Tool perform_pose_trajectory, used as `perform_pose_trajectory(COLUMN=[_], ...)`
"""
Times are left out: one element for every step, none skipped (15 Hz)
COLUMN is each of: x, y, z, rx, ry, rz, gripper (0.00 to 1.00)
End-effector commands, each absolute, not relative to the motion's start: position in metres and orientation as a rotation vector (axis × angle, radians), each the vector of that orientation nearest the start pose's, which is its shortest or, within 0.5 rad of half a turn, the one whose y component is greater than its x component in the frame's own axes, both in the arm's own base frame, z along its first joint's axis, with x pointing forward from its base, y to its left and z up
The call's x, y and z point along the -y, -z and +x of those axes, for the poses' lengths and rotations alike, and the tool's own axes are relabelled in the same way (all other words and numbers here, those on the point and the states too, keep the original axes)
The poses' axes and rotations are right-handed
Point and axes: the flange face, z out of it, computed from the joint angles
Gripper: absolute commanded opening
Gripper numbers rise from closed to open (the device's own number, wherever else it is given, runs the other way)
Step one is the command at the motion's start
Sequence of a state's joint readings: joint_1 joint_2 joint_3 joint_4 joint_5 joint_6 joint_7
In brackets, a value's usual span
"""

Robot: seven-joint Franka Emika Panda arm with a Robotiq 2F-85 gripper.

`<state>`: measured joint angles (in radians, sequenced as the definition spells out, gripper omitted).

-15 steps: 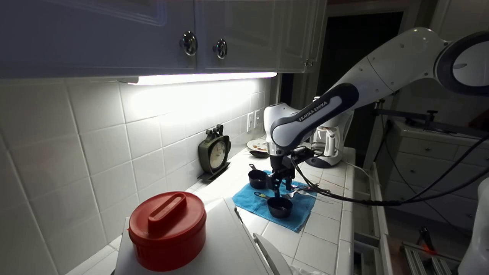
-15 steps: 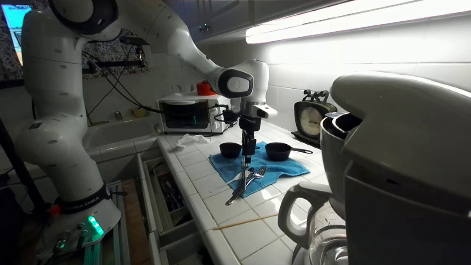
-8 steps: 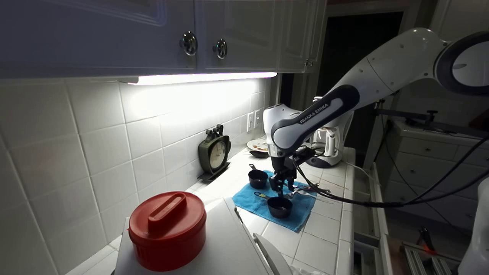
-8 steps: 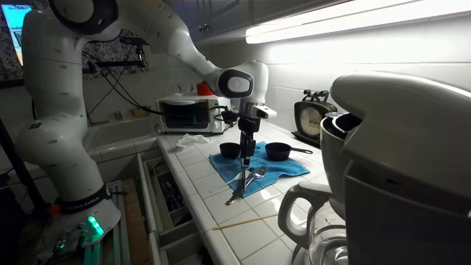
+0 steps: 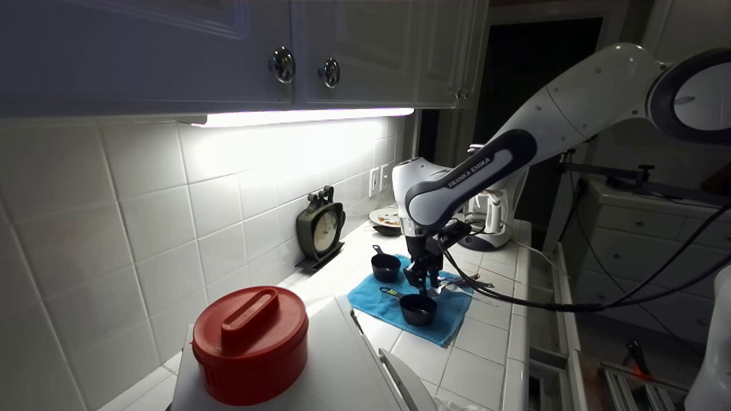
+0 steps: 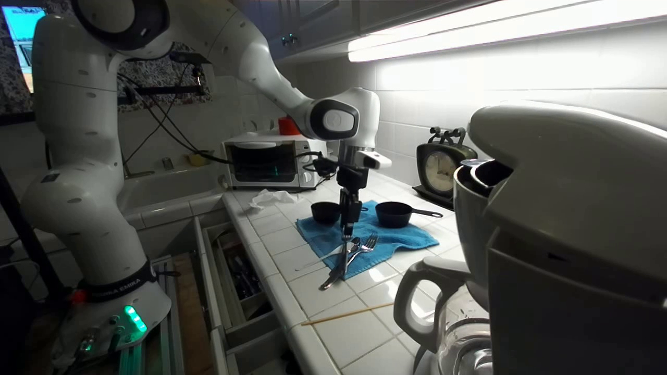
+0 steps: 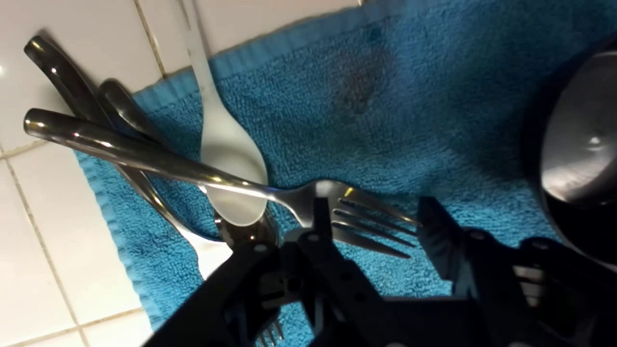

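In the wrist view my gripper (image 7: 377,227) stands partly open above a metal fork (image 7: 159,160). The fork's tines lie across the gap, with one finger over its neck side and the other at the tine tips; whether they touch cannot be told. Under that fork lie a white spoon (image 7: 231,149), a dark spoon (image 7: 248,232) and another fork (image 7: 209,253), partly hidden by my gripper. All rest on a blue towel (image 7: 308,115) and reach onto the tiles. A small black pan (image 5: 418,315) sits close beside the gripper (image 5: 429,287) in an exterior view.
A second black pan (image 6: 394,214) stands on the towel with its handle outward. Around it are a scale (image 6: 440,169), a coffee maker (image 6: 563,208), a toaster oven (image 6: 271,161), crumpled paper (image 6: 273,198) and a wooden stick (image 6: 346,315). Below the counter's edge a drawer (image 6: 208,276) stands open.
My gripper has lowered slightly and shifted a little toward the counter's front edge. Its fingers have come closer together. The cutlery and pans look unmoved.
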<state>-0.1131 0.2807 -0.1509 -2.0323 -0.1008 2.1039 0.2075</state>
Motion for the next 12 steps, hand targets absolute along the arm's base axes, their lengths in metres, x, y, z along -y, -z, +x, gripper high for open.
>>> perform_pose_trajectory(x=[0.151, 0.151, 0.151, 0.151, 0.151, 0.151, 0.151, 0.151, 0.151, 0.152, 0.152, 0.152], y=[-0.292, -0.292, -0.292, -0.292, -0.294, -0.295, -0.295, -0.296, -0.297, -0.299, -0.3, -0.303], z=[0.548, 0.548, 0.548, 0.549, 0.549, 0.549, 0.549, 0.549, 0.549, 0.548, 0.547, 0.547], rx=[-0.631, -0.629, -0.628, -0.626, -0.622, -0.617, -0.612, -0.61, -0.603, -0.598, -0.596, -0.594], ry=[-0.378, -0.378, -0.378, -0.378, -0.374, -0.373, -0.374, -0.374, -0.375, -0.375, -0.374, -0.371], rz=[-3.206, -3.207, -3.208, -3.21, -3.214, -3.218, -3.224, -3.225, -3.228, -3.23, -3.23, -3.23], gripper=[0.2, 0.12, 0.07, 0.04, 0.05, 0.08, 0.07, 0.07, 0.06, 0.07, 0.07, 0.06])
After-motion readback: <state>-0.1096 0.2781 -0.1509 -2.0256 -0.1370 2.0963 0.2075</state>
